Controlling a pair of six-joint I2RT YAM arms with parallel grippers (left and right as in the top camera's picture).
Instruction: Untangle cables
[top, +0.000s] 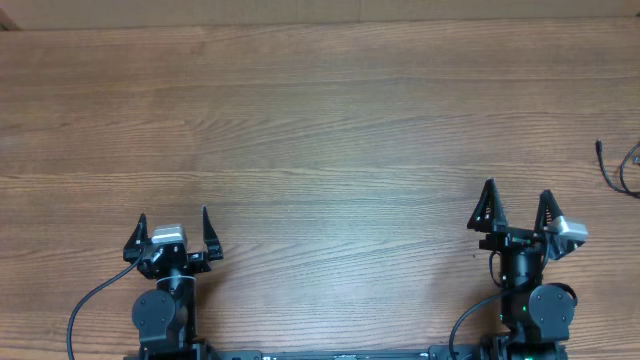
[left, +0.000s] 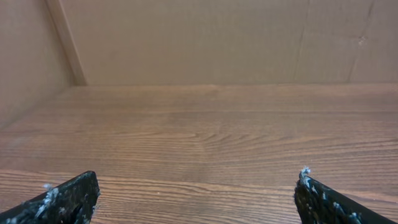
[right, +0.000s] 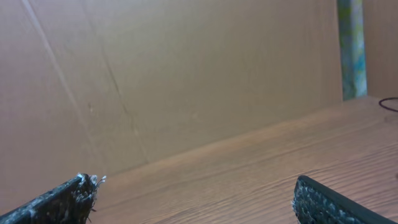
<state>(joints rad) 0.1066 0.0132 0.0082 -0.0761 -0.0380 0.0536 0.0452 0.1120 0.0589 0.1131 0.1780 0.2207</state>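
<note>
The cables (top: 620, 168) are thin black cords at the far right edge of the wooden table in the overhead view, mostly cut off by the frame edge; a small plug end points up-left. A thin black loop of them shows at the right edge of the right wrist view (right: 389, 103). My left gripper (top: 172, 230) is open and empty at the front left, far from the cables. My right gripper (top: 517, 205) is open and empty at the front right, to the left of and nearer than the cables. In the wrist views both pairs of fingers (left: 196, 196) (right: 196, 199) are spread wide over bare wood.
A brown cardboard wall (left: 211, 37) stands along the back of the table (top: 320, 120) and shows in the right wrist view (right: 186, 74) too. Thick black arm wires (top: 95, 300) run from the arm bases at the front edge.
</note>
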